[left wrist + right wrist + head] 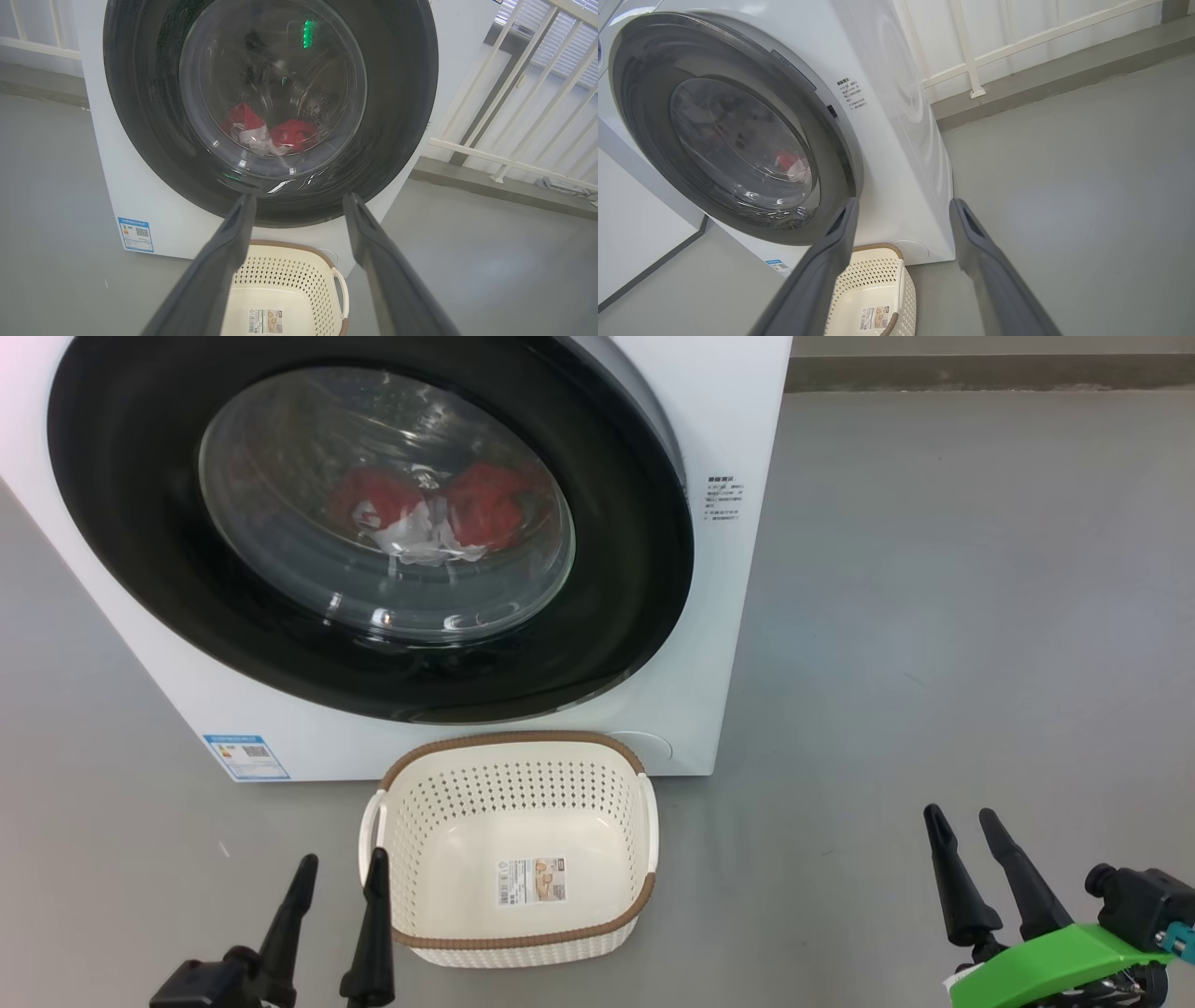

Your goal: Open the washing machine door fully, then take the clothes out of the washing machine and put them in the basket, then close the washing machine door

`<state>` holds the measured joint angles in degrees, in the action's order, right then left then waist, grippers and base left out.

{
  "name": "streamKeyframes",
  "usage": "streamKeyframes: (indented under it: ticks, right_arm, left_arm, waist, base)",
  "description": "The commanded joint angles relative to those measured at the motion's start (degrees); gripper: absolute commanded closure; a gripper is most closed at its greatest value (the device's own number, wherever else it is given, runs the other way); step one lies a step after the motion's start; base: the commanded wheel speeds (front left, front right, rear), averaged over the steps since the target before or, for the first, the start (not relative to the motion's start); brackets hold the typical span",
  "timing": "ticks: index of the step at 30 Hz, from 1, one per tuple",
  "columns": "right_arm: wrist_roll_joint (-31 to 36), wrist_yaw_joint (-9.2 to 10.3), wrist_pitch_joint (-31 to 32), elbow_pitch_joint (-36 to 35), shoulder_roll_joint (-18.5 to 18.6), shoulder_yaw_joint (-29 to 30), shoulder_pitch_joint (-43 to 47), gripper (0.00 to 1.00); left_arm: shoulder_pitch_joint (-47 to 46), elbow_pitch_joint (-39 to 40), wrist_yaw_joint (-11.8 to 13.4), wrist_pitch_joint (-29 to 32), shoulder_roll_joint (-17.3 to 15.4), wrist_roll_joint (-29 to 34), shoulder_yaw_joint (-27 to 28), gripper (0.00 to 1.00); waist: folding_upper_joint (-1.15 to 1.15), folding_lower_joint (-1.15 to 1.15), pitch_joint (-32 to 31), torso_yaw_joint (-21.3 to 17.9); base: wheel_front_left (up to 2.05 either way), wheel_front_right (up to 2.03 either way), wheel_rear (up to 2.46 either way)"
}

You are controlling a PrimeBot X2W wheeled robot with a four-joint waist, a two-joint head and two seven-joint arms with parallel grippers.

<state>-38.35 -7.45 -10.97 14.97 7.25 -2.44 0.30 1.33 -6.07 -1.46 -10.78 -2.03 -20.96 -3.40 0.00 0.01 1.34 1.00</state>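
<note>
Head view frames left pincer [342,859], right pincer [960,815]; wrist views add railing [514,163].

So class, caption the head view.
Washing machine door shut, red clothes inside, empty basket, left claw and right claw open.

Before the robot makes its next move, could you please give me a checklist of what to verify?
1. Opened fully: not ok; the washing machine door is shut.
2. Load inside: ok; red clothes show through it.
3. Receptacle ready: ok; the basket stands empty before the washing machine.
4. State of left gripper: ok; open, holding nothing.
5. State of right gripper: ok; open, holding nothing.
6. Swing path past the basket: cannot tell.
</note>
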Motion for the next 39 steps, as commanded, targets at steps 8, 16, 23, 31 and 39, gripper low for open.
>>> streamKeyframes:
  ticks: [8,16,23,31,39]
  right_arm:
    - [4.6,-0.03,-2.0,-1.7,1.2,-0.1,0.7,0.00]
    - [8.5,-0.03,-3.3,-1.5,1.3,0.4,1.3,0.00]
    - [10.5,-0.03,-4.0,-1.5,1.4,1.1,1.7,0.00]
    - [9.9,-0.03,-4.0,-1.0,1.4,2.0,1.6,0.00]
    - [9.8,-0.03,-4.0,-0.6,1.2,2.3,1.7,0.00]
  left_arm:
    - [-0.2,2.1,0.7,-2.1,-0.8,5.7,1.3,0.00]
    - [-0.1,0.3,1.4,-3.5,-0.8,10.8,1.4,0.00]
    - [-0.2,-1.4,1.6,-4.2,-0.8,12.7,1.6,0.00]
    - [-0.5,-3.0,1.1,-4.2,-0.8,12.4,2.6,0.00]
    - [-0.3,-3.4,1.1,-4.2,-0.8,12.3,3.0,0.00]
  waist:
    - [0.00,0.00,0.0,-0.1]
    - [0.00,0.00,0.3,-0.4]
    - [0.00,0.00,0.4,-0.3]
    - [0.00,0.00,0.6,-0.5]
    - [0.00,0.00,0.6,-0.7]
  base:
    - [0.00,0.00,0.00]
    - [0.00,0.00,0.00]
    - [0.00,0.00,0.00]
    - [0.00,0.00,0.00]
    - [0.00,0.00,0.00]
